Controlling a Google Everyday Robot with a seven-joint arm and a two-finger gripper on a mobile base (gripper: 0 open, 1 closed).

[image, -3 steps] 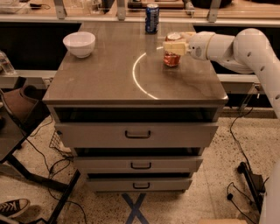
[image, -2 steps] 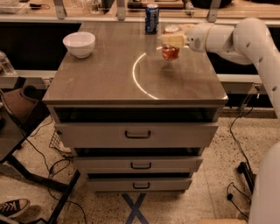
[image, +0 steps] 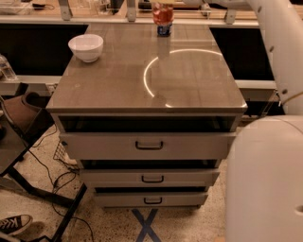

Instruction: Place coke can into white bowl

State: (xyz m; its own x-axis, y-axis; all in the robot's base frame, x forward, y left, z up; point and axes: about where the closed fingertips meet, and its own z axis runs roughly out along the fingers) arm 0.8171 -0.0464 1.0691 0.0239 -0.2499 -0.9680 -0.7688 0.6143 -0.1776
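The coke can (image: 163, 14) is red-orange and hangs in the air at the top edge of the camera view, above the back of the cabinet top. My gripper (image: 163, 2) is shut on the can's upper part and is mostly cut off by the top edge. The white bowl (image: 86, 47) stands empty near the back left corner of the cabinet top, well left of the can. My white arm (image: 279, 56) runs down the right side of the view.
A dark blue can (image: 164, 30) stands on the grey cabinet top (image: 118, 90) right below the held can. The cabinet has three drawers, the top one (image: 149, 145) slightly open. A black table leg and cables are on the floor to the left.
The gripper has lifted the coke can off the cabinet top and carried it up and back left, over the blue can. The arm now fills the right side of the view.
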